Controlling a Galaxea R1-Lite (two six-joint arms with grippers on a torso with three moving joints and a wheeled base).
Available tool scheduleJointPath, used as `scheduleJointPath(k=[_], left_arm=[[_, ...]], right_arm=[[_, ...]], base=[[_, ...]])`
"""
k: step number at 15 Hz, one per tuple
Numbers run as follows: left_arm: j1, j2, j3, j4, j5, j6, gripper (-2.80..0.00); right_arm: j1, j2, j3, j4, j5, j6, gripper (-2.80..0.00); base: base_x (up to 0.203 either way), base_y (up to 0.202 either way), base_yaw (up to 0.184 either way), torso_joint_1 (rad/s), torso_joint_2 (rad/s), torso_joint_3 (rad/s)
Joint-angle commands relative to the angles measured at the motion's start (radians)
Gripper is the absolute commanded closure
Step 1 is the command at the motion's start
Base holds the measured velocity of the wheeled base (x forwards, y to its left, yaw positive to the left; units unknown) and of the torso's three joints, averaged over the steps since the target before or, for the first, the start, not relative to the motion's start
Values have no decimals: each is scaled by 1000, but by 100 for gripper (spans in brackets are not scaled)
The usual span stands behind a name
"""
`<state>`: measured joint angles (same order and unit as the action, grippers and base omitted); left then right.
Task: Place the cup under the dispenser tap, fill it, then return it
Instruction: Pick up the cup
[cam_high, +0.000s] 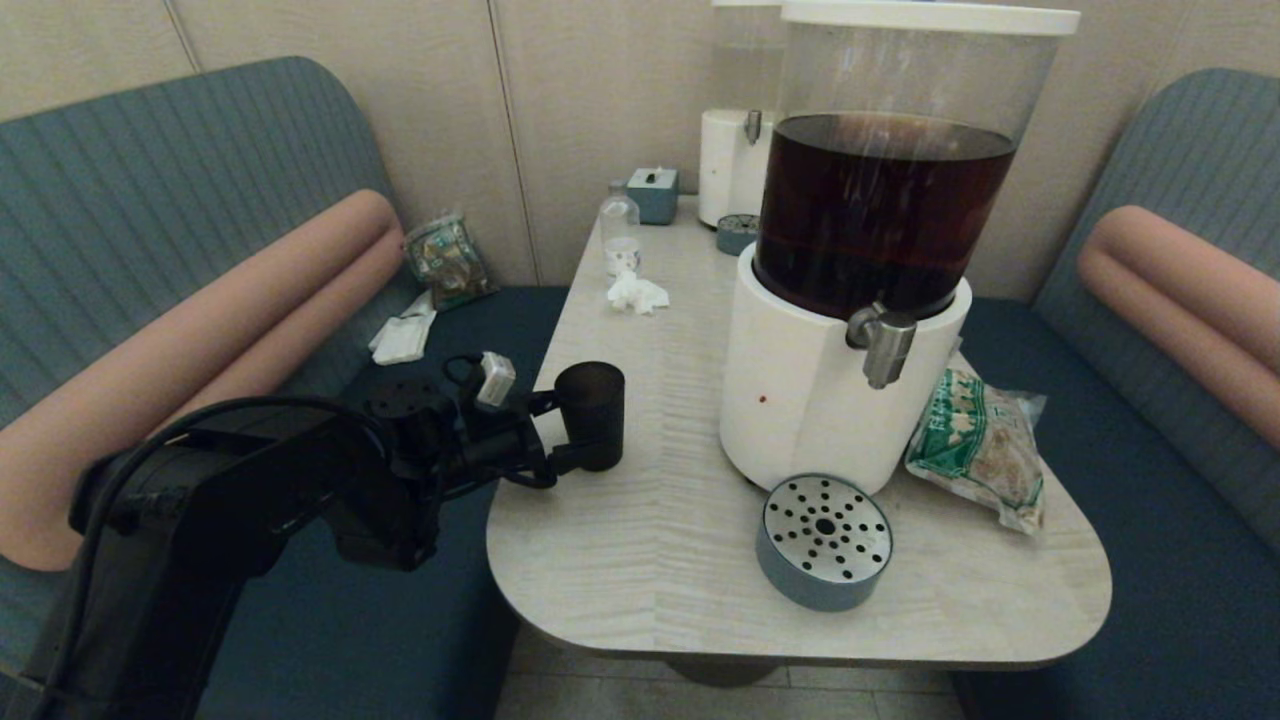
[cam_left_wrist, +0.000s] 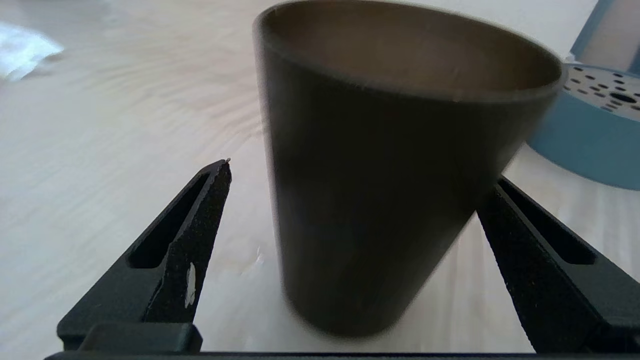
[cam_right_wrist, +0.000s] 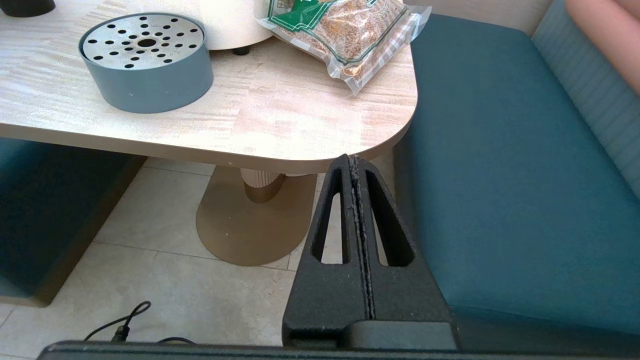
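I'm seeing the left claw (cam_high: 562, 430) spread wide around the empty cup (cam_high: 591, 415), which is sitting near the bench's (cam_high: 640, 560) left edge; the right claw (cam_right_wrist: 356, 162) is hanging closed below the bench's corner.

Left gripper (cam_high: 570, 430) reached forward, fingers (cam_left_wrist: 200, 220) spread wide. Right gripper (cam_right_wrist: 356, 165) hung low, fingers pressed together.

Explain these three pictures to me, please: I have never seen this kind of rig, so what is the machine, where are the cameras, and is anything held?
It is a two-armed robot at a table. One camera looks down from its head; one sits on each wrist. The left gripper has its jaws open around the cup, one side touching, the other apart, so nothing is gripped yet. The dispenser tap juts from the white dispenser above a round drip tray; a snack bag lies beside it. The right gripper waits shut below the table's corner.
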<state>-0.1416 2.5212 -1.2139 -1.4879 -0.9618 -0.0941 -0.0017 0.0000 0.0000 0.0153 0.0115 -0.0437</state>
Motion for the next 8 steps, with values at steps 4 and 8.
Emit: scheduleJointPath(k=[4,8], left_arm=[[-24,18,-33,-9,3,-7,-280],[-30,25,-61,-28,11,-27,0]], right_arm=[[0,0,0,0,1,-1,0],[0,0,0,0,1,-1,0]], base=[[0,0,0,0,0,0],[0,0,0,0,0,0]])
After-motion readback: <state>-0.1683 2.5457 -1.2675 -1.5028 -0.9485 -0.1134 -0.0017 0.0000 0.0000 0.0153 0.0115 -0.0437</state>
